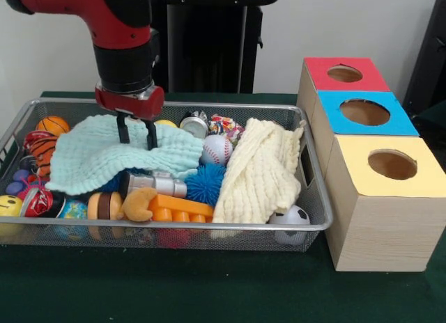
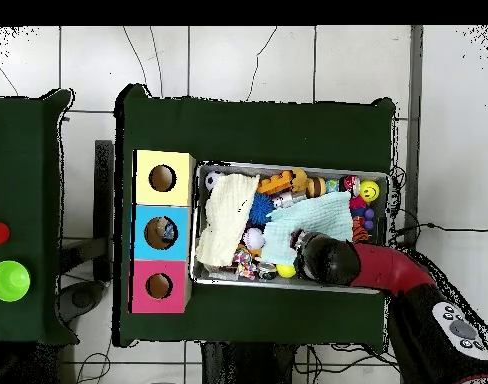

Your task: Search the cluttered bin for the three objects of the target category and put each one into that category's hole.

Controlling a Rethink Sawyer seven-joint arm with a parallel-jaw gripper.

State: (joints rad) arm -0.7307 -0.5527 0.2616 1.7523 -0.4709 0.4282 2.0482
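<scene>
Nearest the camera, an orange brick (image 1: 180,209) and a cream cloth (image 1: 259,171) lay in the bin (image 1: 174,227). Behind them the gripper (image 1: 136,143) stood with fingers fully open, tips pressing the mint cloth (image 1: 104,156). No clear plastic lump showed, so lifting that cloth aside seemed wise. Farther off, the blue box's hole (image 1: 364,112) waited.

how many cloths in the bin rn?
2. Mint green cloth lies under the gripper; cream cloth is draped at the bin's end nearest the boxes. More may be buried under the clutter.
</scene>
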